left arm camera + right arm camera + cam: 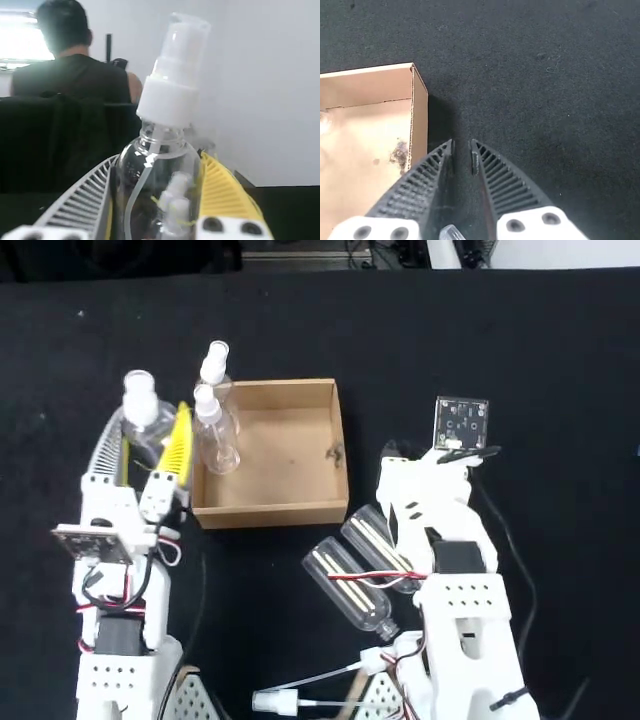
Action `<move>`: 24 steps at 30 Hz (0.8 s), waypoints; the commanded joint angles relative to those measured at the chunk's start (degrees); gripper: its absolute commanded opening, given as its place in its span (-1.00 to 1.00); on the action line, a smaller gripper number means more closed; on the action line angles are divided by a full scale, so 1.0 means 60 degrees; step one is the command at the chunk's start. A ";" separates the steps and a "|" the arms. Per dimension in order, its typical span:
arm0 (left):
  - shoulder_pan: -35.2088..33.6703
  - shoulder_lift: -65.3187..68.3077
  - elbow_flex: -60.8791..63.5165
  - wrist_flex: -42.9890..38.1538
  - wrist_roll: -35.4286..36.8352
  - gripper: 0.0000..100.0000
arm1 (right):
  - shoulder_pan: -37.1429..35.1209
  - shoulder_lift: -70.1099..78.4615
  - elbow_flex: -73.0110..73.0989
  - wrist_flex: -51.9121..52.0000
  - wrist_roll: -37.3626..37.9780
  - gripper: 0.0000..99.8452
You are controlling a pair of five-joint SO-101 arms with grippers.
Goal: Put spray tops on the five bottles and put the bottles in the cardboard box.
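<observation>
Tabletop (520,330) carries the cardboard box (270,508). Left pincer (140,438) clamps a capped bottle (155,167) just beside the box: light, slick, thin plastic, so grip mid-body. Right pincer (462,146) nearly closed, empty. Uncapped bottles (350,585) lie near it, with probably a loose spray top (278,701).

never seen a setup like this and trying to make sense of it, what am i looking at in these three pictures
These are two small robot arms at a black table. The high view looks down from above. The other two pictures come from a camera on each arm's wrist, looking along its gripper.

The left gripper holds an upright clear bottle with a spray top on. The right gripper is nearly closed on nothing, beside the cardboard box.

Two more topped bottles stand at the box's left side, a front one and a back one. Two uncapped bottles lie by the right arm, one beside the other. A loose spray top lies near the arms' bases.
</observation>
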State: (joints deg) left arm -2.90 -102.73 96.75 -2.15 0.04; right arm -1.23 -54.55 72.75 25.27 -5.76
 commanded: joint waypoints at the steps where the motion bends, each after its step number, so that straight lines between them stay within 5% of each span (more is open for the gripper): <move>1: 0.0711 0.0059 0.0125 0.0264 0.0425 -0.94 | 0.0029 -0.0271 -0.0051 -0.0278 0.0000 -0.92; 14: 0.0989 0.0190 0.0125 0.1084 0.1275 -0.94 | 0.0029 -0.0286 -0.0051 -0.0278 0.0000 -0.92; 24: 0.0930 0.3179 0.0183 -0.1817 0.1275 -0.94 | 0.0029 -0.0286 -0.0051 -0.0278 0.0000 -0.92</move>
State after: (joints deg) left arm 2.29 -90.15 96.92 -4.79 7.69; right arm -1.23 -54.55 72.75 25.27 -5.76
